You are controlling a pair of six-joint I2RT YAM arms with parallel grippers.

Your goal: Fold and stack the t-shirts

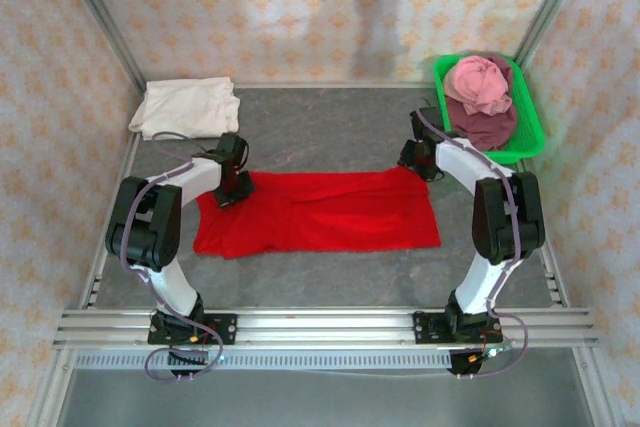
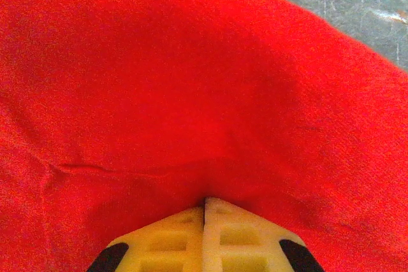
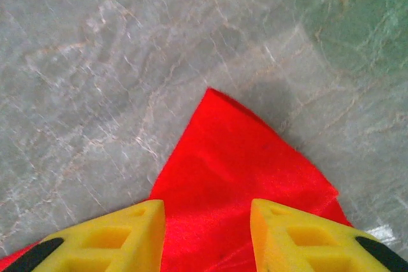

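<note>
Red t-shirt, soft knit, flat; near edge hidden behind left pincer, pressed together; right pincer spread over pointed corner; marbled grey worktop.

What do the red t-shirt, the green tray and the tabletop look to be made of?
The red t-shirt: soft knit cloth, matte; fine weave and creases show. The green tray: likely moulded plastic, bright, with a rigid rim. The tabletop: grey marble-veined surface, probably a printed mat or laminate; cannot tell which.
</note>
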